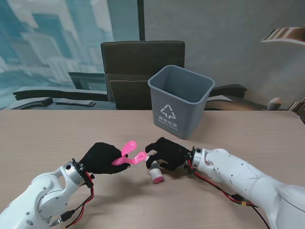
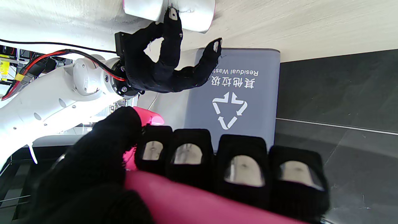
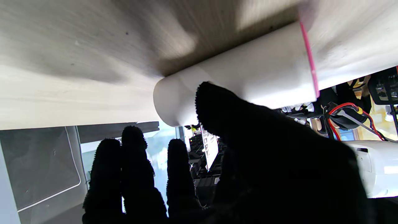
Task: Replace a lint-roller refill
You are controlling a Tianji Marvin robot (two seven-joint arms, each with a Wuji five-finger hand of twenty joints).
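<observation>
Left hand (image 1: 101, 158) wrapped tight around the pink lint-roller handle (image 1: 129, 155), four fingers (image 2: 242, 165) curled over the shaft and thumb pressed from the other side; handle lifted off the surface (image 1: 52, 138), its bare pink end pointing right toward the other hand. Right hand (image 1: 167, 152) just beside that end, fingers loosely spread and holding nothing, thumb tip (image 3: 214, 102) touching or almost on the white refill roll (image 1: 156, 173). Roll lying on its side on the surface, pink rim at one end, nearer to me than the right hand and slightly under it. Open wood to the left, to the right, and nearer to me between the two forearms. Farther off, grey waste bin (image 1: 180, 100) standing upright, well apart from both hands. Beyond the far edge, a dark chair (image 1: 142, 67).
</observation>
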